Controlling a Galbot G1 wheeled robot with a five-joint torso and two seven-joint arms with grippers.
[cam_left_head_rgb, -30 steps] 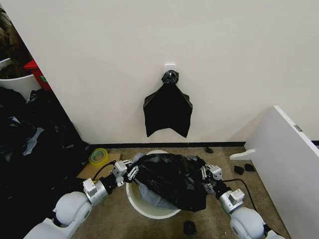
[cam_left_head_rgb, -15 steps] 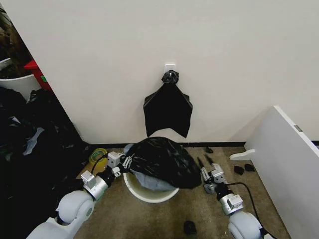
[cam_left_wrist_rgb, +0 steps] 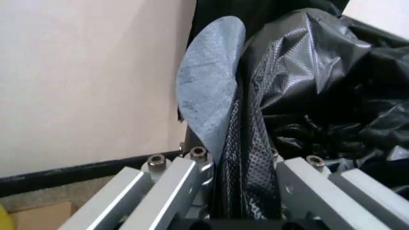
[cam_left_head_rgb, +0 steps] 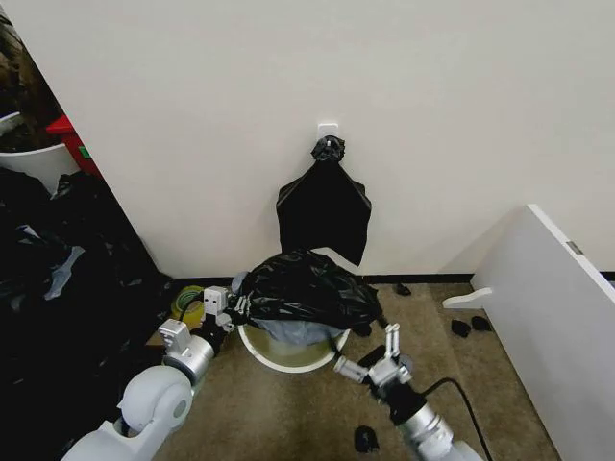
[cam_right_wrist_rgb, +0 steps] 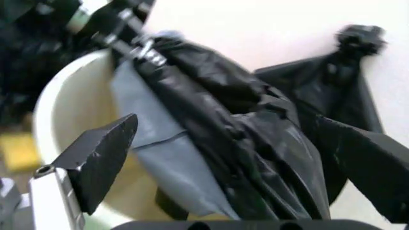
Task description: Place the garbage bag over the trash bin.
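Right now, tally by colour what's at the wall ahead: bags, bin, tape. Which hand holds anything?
Black: 2, the garbage bag held by the left hand, the hanging bundle.
Cream-white: 1, the trash bin.
Yellow-green: 1, the tape roll.
Total: 4.
The right hand is open, holding nothing.

Glossy black garbage bag (cam_left_head_rgb: 306, 291) (grey sheen, dotted texture) over the cream-white trash bin (cam_left_head_rgb: 288, 360).

So the garbage bag (cam_left_head_rgb: 306, 290) is a glossy black crumpled heap sitting on top of the trash bin (cam_left_head_rgb: 288, 360), with a greyish bit hanging inside. The bin's a round cream-white bucket, upright on the floor near the wall.
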